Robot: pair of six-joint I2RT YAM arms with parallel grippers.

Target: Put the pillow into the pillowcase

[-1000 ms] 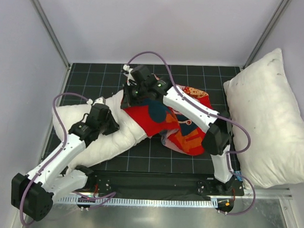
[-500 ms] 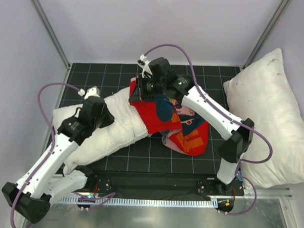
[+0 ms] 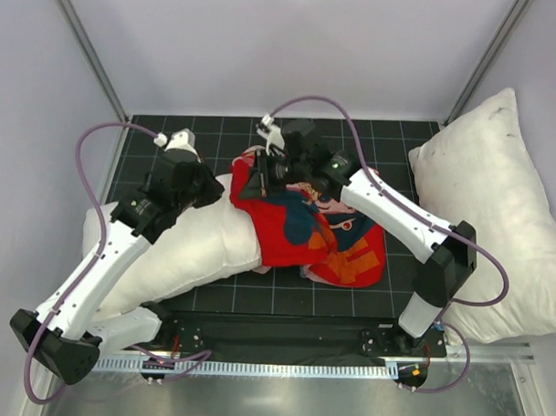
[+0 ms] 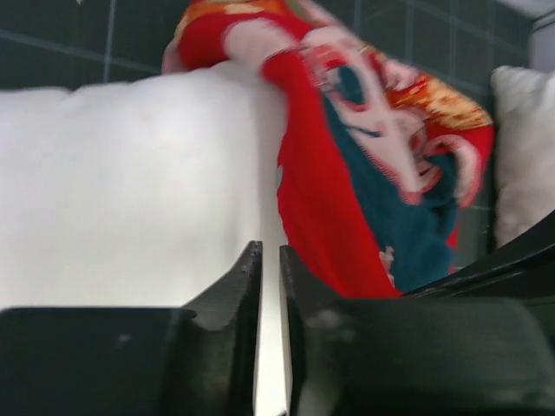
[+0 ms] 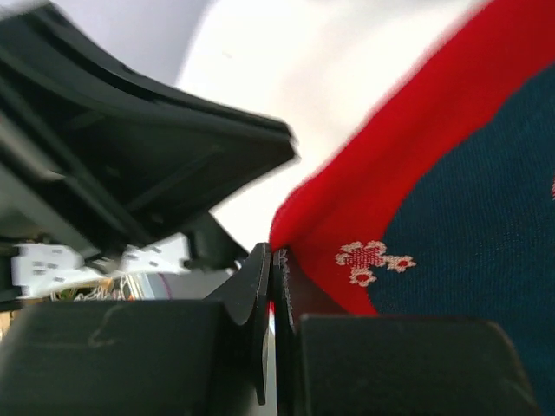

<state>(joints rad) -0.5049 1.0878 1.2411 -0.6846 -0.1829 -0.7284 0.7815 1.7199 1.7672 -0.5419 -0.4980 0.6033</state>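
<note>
Right wrist | right end effector [image 5: 272,256] clenched on pillowcase [image 5: 451,173] | left end effector [image 4: 270,260] at pillow [image 4: 130,191], state unclear

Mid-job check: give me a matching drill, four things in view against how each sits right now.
1. plump white pillow
2. bright red printed pillowcase
3. larger white pillow
4. right gripper

a. lying at the far right
b. shut on a red fabric edge
c. one end covered in red
d. drawn over a white end

Pairs: 1-c, 2-d, 3-a, 4-b
</note>
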